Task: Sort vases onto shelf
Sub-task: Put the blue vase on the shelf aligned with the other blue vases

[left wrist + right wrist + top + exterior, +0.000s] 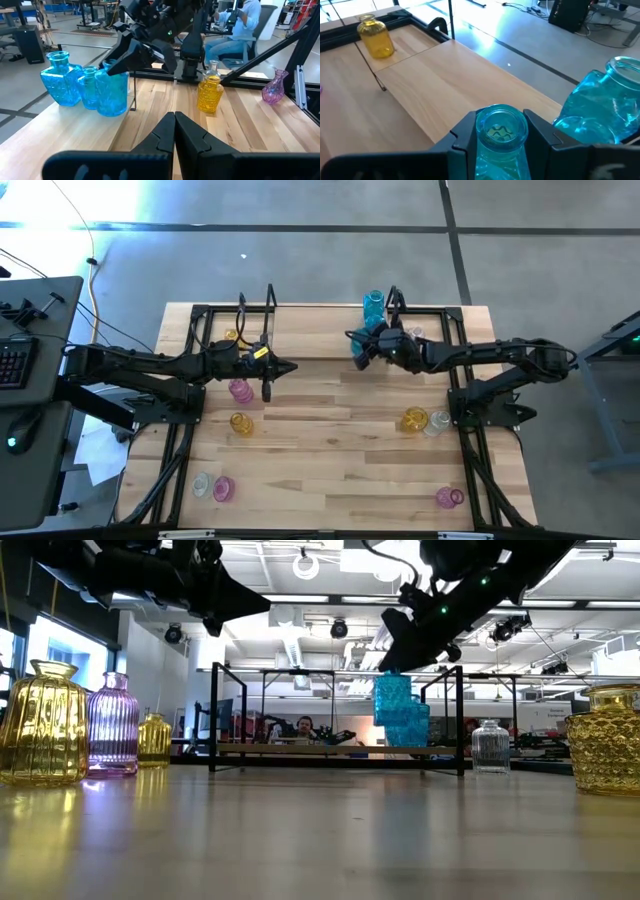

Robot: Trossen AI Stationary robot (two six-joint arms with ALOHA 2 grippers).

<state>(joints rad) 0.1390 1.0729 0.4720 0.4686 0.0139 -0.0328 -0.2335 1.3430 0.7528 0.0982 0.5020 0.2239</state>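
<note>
The right pincer (pixel 501 137) is gripping a cyan vase (pixel 501 131) by its neck, fingers on either side just under the rim, and is holding it over the shelf (pixel 320 330) along the bench's (pixel 340 470) far edge, near the shelf's right end. Two other cyan vases (pixel 61 80) are already standing there, so it is likely grouping by colour. The left pincer (pixel 175 131), fully closed and empty, is waiting above the bench's left half. Amber, pink and clear vases are waiting scattered over the bench, nearer the front edge.

Overhead looks straight down; low, wrists close; all share shelf (pixel 300 330).
</note>
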